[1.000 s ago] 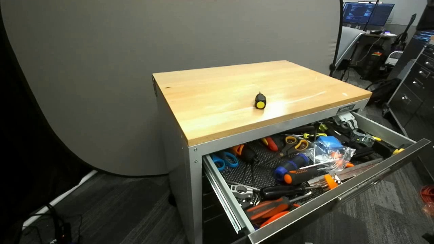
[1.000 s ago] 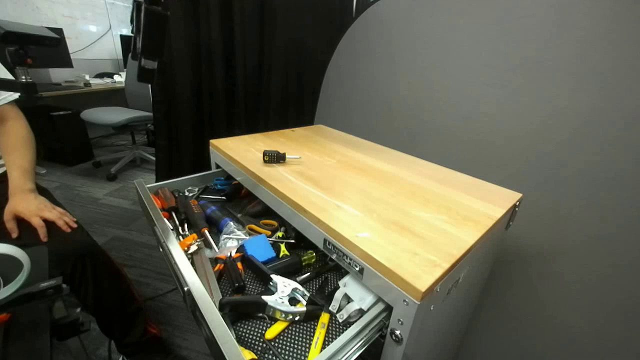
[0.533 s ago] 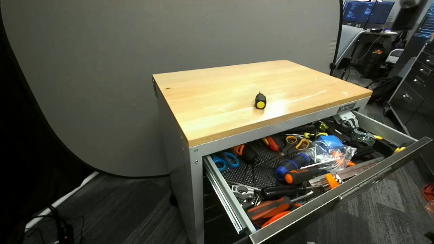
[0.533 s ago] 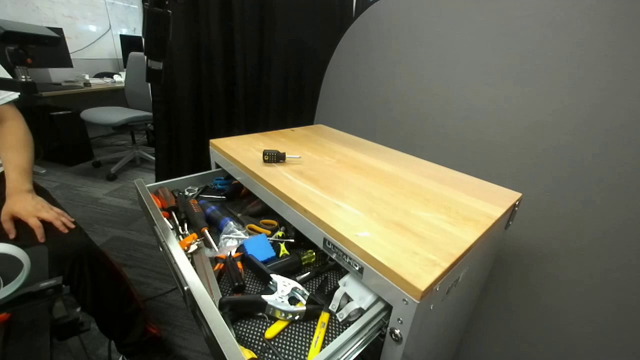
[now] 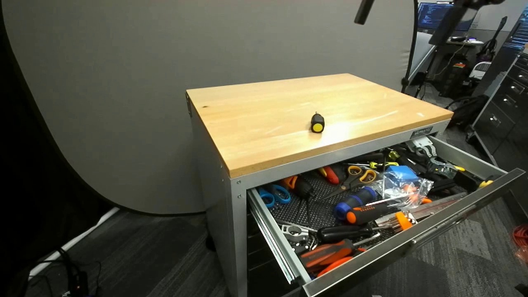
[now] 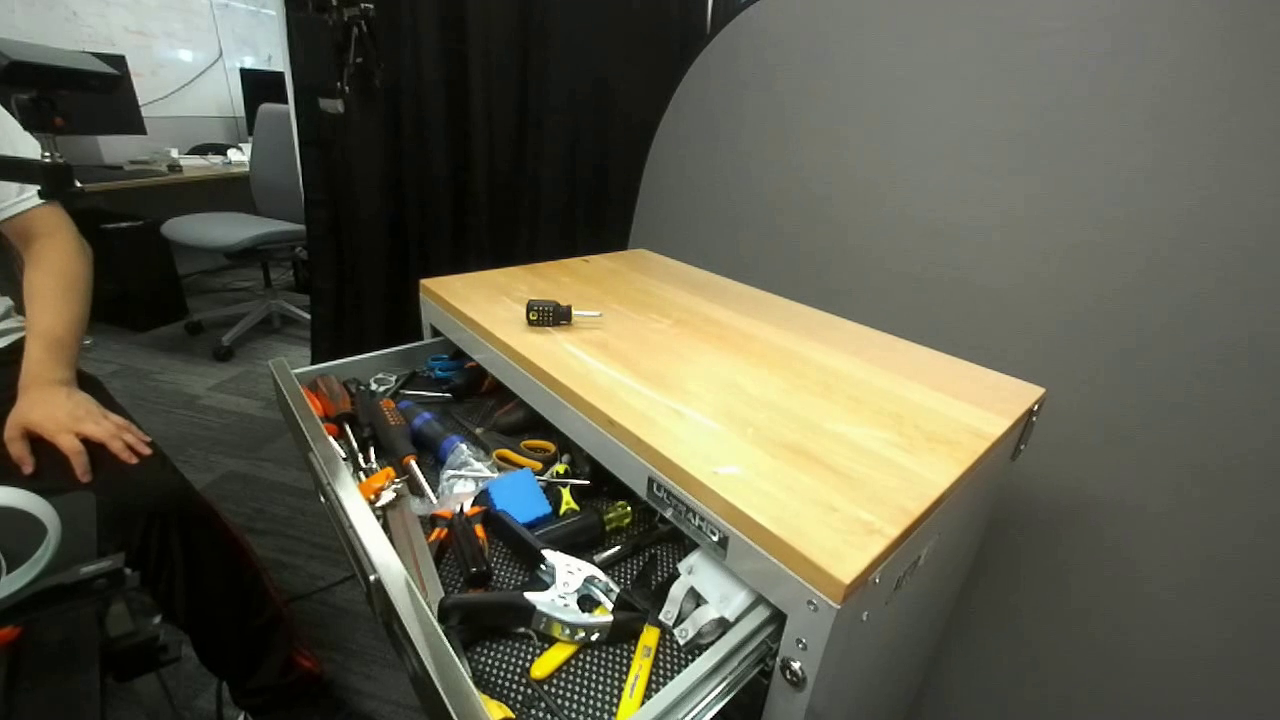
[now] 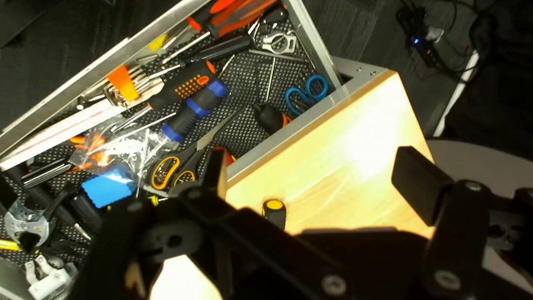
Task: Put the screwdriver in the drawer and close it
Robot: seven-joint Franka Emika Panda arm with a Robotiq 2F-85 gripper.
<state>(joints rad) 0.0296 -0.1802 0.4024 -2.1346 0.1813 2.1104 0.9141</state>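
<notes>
Gripper (image 5: 399,31) is hanging high, at the top edge in an exterior view, its two fingers standing well apart in the wrist view too. Going left to right in an exterior view: grey office chair (image 6: 235,232) is standing in background; shallow metal drawer (image 6: 380,535) is sitting open, blue-banded tool handle (image 6: 430,430) and blue block (image 6: 518,497) lying inside; stubby black-and-yellow screwdriver (image 6: 548,313) is lying on its side on the butcher-block top (image 6: 760,400), shank pointing away from the drawer; spring clamp (image 6: 572,590) is resting in the drawer; grey backdrop (image 6: 1000,200) is standing behind
</notes>
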